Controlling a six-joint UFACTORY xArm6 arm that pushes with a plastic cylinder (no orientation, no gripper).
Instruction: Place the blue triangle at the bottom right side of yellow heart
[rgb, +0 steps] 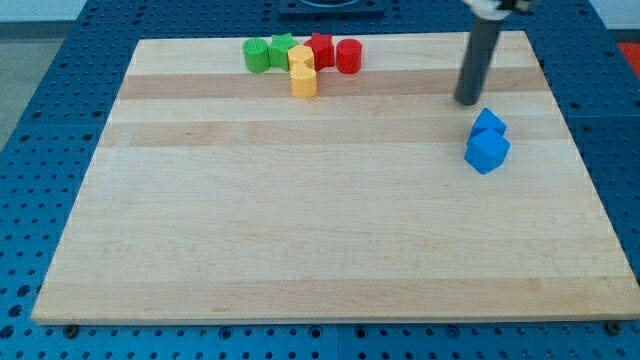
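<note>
Item: my tip (467, 101), bare rod holding nothing, just off blue triangle (489, 124) at its 11 o'clock; blue cube (487, 151) touching at 6; yellow heart (303, 76) well apart toward 9; advice: circle to triangle's 3 o'clock, push leftward, sparing cube.

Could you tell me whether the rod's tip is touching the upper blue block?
Apart. The camera view shows a strip of bare board between my tip and the upper blue block, which lies toward the view's bottom right of it.

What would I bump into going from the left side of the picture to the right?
Green block → green star → yellow blocks → red star-like block → red cylinder → my tip → two blue blocks, touching, just below-right of my tip.
</note>
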